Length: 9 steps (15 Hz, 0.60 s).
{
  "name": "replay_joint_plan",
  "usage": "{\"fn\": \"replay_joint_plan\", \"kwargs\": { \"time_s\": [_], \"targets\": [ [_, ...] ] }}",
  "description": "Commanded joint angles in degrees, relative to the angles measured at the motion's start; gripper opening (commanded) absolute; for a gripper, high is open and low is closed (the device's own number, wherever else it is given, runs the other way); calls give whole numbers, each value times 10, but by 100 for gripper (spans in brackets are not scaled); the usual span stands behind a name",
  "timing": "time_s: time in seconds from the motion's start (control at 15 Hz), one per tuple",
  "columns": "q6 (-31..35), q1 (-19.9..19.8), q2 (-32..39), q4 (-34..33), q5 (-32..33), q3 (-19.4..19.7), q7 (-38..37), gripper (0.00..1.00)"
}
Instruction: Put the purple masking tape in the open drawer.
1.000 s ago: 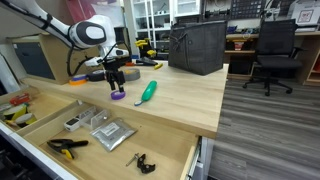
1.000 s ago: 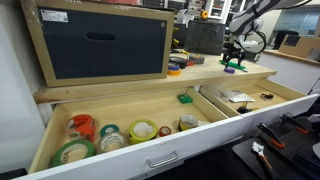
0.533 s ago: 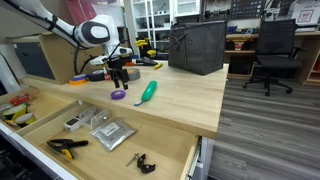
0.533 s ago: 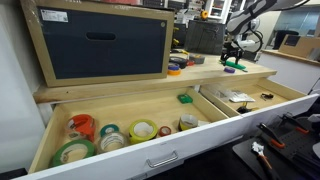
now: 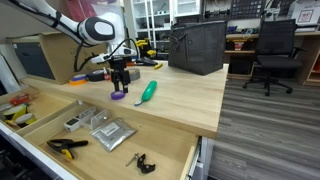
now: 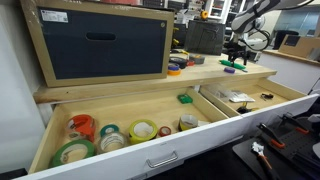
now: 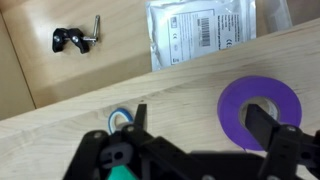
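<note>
The fingers (image 7: 264, 130) of the gripper (image 5: 119, 87) were spread wide and held nothing, one of them overlapping the purple masking tape (image 7: 235, 105), which lay flat on the wooden worktop (image 5: 185, 95) beside a green-handled tool (image 5: 147, 92), close to the open drawer (image 5: 14, 110).
</note>
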<state>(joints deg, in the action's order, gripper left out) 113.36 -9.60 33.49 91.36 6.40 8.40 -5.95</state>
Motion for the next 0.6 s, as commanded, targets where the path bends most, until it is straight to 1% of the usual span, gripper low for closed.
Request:
{"fn": "replay_joint_plan", "kwargs": {
  "time_s": [0.0,0.33,0.53],
  "targets": [
    [-12,-4,8,-12,-6,1,10,100],
    [1,1,11,-13,-9,-5,5,100],
    [3,8,14,-15,2,-4,8,100]
  ]
}}
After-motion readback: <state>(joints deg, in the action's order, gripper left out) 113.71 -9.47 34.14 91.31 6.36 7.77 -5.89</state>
